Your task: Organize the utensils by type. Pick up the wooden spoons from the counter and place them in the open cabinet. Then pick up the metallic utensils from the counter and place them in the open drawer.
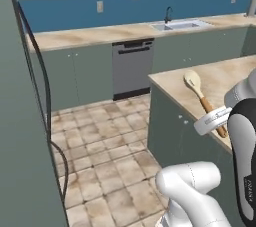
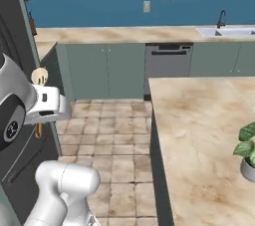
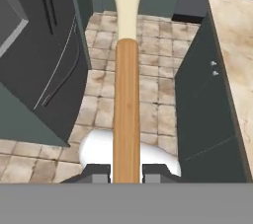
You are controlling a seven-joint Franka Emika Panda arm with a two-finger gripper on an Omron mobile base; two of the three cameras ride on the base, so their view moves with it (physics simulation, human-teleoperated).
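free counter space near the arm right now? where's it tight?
Island counter: wide bare stretch from its floor-side edge to the potted plant at the right. Back counter is bare left of the sink. Tight spot: the gripper is shut on a wooden spoon between the dark appliance and the island's base cabinets.

Wooden spoon [image 3: 126,114]: pale cream bowl, orange-brown handle. Counter [image 1: 220,78]: beige-tan marble pattern with brown veining. Base cabinets [image 2: 104,70]: grey-green. Wall [image 1: 75,13]: deep blue. Floor [image 1: 105,141]: beige-brown mottled tiles with dark brown grout lines. Dishwasher [image 1: 132,69]: grey front, dark top strip. Sink [image 1: 180,25]: pale silver-grey. Plant [image 2: 247,143]: green leaves, grey pot. Arm [image 1: 190,186]: white with dark joints.
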